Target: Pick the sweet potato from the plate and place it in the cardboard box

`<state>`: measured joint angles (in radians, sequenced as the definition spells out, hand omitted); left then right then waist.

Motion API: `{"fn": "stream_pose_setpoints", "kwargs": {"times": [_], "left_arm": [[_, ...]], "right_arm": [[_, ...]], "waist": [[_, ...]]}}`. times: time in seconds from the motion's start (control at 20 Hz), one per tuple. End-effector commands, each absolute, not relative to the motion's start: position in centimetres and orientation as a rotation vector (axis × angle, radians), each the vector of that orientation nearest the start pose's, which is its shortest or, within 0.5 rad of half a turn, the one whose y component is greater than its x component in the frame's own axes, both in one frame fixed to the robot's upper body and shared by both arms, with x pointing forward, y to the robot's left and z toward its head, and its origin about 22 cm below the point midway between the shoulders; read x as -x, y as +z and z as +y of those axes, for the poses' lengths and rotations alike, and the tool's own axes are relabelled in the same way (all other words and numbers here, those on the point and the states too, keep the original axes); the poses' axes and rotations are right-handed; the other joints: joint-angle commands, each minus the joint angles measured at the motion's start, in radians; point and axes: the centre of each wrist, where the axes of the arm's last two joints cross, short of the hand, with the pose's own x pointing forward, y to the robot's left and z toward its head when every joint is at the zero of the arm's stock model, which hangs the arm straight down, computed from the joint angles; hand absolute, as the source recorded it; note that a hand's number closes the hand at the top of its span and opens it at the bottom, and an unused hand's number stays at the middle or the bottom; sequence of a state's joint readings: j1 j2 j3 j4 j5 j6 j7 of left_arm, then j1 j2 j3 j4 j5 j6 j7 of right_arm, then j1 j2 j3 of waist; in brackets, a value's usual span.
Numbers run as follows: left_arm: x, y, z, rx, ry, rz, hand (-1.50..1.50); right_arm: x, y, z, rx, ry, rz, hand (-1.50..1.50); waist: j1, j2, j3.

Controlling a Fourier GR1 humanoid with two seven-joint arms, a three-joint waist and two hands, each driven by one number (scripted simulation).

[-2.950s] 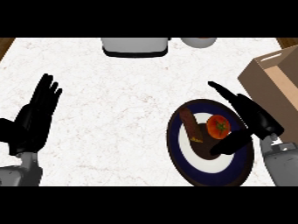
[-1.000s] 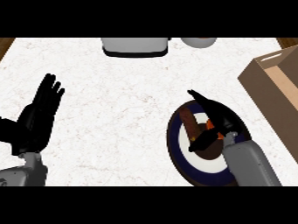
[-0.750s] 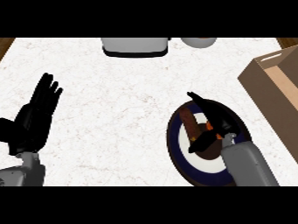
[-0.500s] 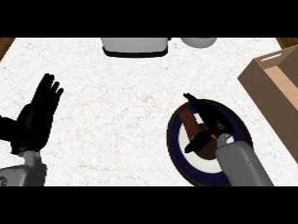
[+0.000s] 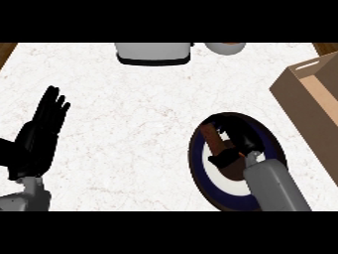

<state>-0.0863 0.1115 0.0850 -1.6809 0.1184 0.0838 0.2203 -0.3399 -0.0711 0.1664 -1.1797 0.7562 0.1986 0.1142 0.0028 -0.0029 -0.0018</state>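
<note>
When you start at the left side, you see the left hand (image 5: 41, 133) resting near the edge of the white surface (image 5: 135, 109), its fingers straight and pointing up, with nothing in it. At the far edge of the surface you find a grey appliance (image 5: 154, 52), and just to its right a small pale bowl (image 5: 225, 47).

Further right, near the front, lies the dark-rimmed plate (image 5: 196, 166) with a white middle. On this plate you see the sweet potato (image 5: 214, 141), a brown long piece. The right hand (image 5: 239, 143) is down on the plate, and its fingers and thumb are curled round the sweet potato and cover part of it. You cannot tell if it is lifted off the plate.

At the right edge stands the cardboard box (image 5: 325, 106), open on top, apart from the plate.
</note>
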Motion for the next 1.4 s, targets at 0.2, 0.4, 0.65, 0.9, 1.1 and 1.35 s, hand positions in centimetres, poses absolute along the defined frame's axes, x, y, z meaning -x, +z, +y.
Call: {"fn": "stream_pose_setpoints", "kwargs": {"times": [0.2,0.4,0.65,0.9,1.1,1.35], "left_arm": [[-24.9,6.1,25.5,-0.054,0.112,-1.535,0.0],[-26.6,4.7,25.1,-0.081,0.1,-1.557,0.0],[-26.0,5.3,26.7,-0.098,0.126,-1.537,0.0],[-25.2,5.3,26.9,-0.078,0.109,-1.537,0.0],[-25.7,4.5,26.0,-0.089,0.11,-1.534,0.0],[-26.6,5.2,26.6,-0.079,0.124,-1.541,0.0]], "right_arm": [[-30.5,-1.4,-17.3,0.462,1.06,-1.342,1.5],[-28.8,1.2,-15.4,0.565,1.069,-1.419,1.5],[-22.5,1.2,-10.0,0.648,1.358,-1.443,1.5],[-19.7,5.7,-9.6,0.768,1.371,-1.505,1.5],[-16.2,9.1,-8.7,0.802,1.433,-1.577,1.5],[-15.3,13.1,-9.7,0.804,1.072,-1.717,1.5]], "waist": [[-0.001,0.002,0.002],[-0.011,0.0,0.001],[-0.026,-0.01,0.0],[-0.01,-0.003,0.001],[-0.014,-0.002,0.001],[-0.019,0.0,0.002]]}}
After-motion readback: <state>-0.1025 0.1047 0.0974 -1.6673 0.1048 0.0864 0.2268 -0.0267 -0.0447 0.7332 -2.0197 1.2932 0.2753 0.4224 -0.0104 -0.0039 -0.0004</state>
